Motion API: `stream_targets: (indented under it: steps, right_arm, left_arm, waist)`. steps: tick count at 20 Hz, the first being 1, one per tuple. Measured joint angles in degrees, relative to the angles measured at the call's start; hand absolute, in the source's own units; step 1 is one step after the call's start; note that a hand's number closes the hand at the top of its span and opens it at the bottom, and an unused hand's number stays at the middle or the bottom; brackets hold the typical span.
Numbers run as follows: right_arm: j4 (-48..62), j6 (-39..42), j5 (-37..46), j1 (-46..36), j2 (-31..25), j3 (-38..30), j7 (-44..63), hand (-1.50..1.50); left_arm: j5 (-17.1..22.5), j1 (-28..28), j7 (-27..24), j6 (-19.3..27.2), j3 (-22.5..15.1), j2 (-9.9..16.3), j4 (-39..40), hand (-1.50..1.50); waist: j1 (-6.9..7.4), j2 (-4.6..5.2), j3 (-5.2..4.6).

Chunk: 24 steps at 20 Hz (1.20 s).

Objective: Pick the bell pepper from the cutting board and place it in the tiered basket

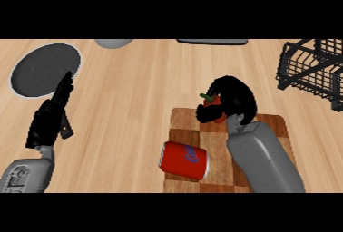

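A: Several things sit on the wooden counter (154, 81). Biggest of them is the checkered cutting board (184, 131), low and right of centre.

B: And the tiered basket (311, 72)?

A: Black wire, at the right edge, well apart from the board, partly cut off by the view's edge.

B: What is the dark round thing at upper left?

A: A dark plate with a pale rim (46, 69). The left hand (50, 120) shows just below it, fingers straight and relaxed, pointing up toward the plate, holding nothing. The tips overlap the plate's lower right rim in this view; I cannot tell whether they touch it.

B: The right hand (234, 99)?

A: At the far end of the board, with its grey forearm lying over the board's right half. Its fingers are curled round the bell pepper (213, 100); only a red patch and the green stem show at the hand's left side.

B: So the pepper is not in the basket?

A: No, it is in the hand, over the board's top edge. Whether it is lifted off the wood I cannot tell.

B: Anything else on the board?

A: A red can (183, 159) on its side at the near left part, just beside the forearm. Smaller bits: a grey rounded object (112, 42) and a dark flat thing (212, 41), both cut off at the top edge.
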Motion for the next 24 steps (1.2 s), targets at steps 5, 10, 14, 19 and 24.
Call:
stream_targets:
  steps: [5,10,14,19,24]
  right_arm:
    - [4.34,-11.42,9.35,-10.04,0.59,-3.77,1.13,1.5]
    - [7.26,-16.13,16.41,-19.85,-1.28,-6.77,2.04,1.5]
    - [11.81,-16.3,20.33,-27.42,-4.1,-9.24,2.43,1.5]
    - [16.48,-12.5,21.22,-33.44,-8.92,-12.09,1.39,1.5]
    - [19.57,-11.6,17.33,-35.6,-12.28,-16.93,-3.15,1.5]
  left_arm:
    - [-0.44,0.26,-0.23,0.27,-0.25,-0.28,-0.01,0.0]
    - [-1.02,0.66,0.26,1.03,-0.45,-0.99,-0.02,0.0]
    - [-0.59,0.87,1.34,0.4,0.24,-0.28,-1.19,0.0]
    - [-1.04,0.45,1.39,0.67,0.61,-0.44,-0.6,0.0]
    - [-0.98,0.77,0.43,0.38,1.34,-0.43,0.13,0.0]
  waist:
    - [-0.17,-0.16,-0.01]
    - [-1.1,-0.45,-0.01]
    - [-1.43,-0.58,-0.02]
    - [-2.06,-0.67,0.0]
    - [-2.25,-0.66,0.01]
